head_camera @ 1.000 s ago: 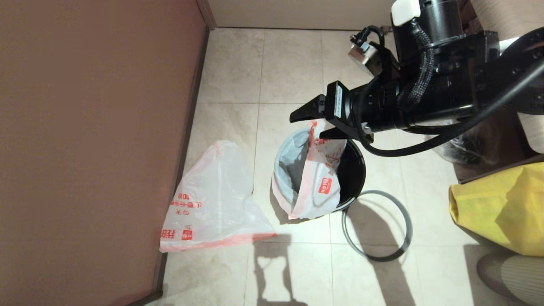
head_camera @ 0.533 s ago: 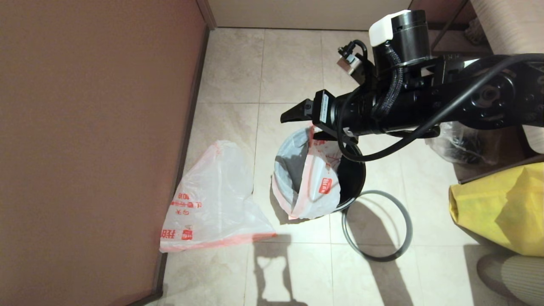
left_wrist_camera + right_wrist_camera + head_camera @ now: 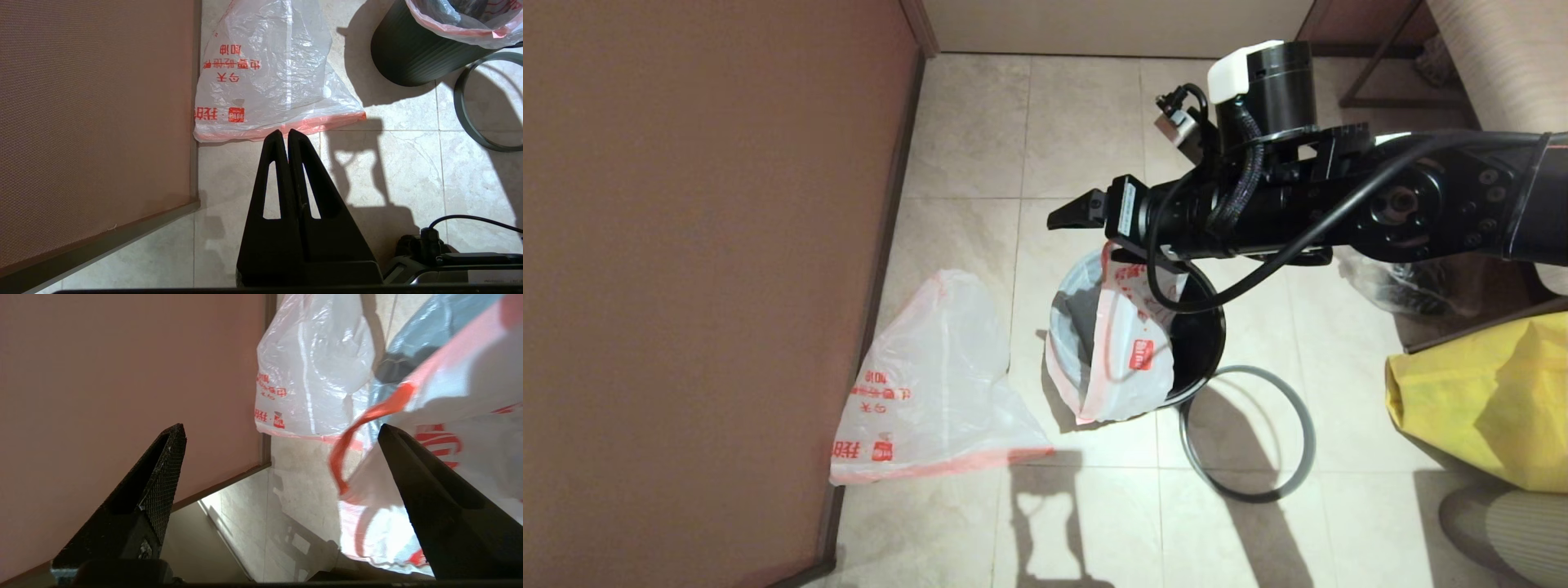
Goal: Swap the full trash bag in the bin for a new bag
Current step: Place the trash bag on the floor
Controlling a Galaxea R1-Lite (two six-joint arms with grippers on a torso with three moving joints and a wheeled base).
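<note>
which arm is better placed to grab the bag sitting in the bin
Right. Its open end effector hangs over the bin, beside the bag's red handle. The left end effector, shut, sits low near the flat bag.

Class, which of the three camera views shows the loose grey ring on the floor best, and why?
The head view: it shows the whole grey ring lying flat on the tiles, beside the black bin. The left wrist view catches only part of its arc at the picture's edge. The right wrist view does not show it.
</note>
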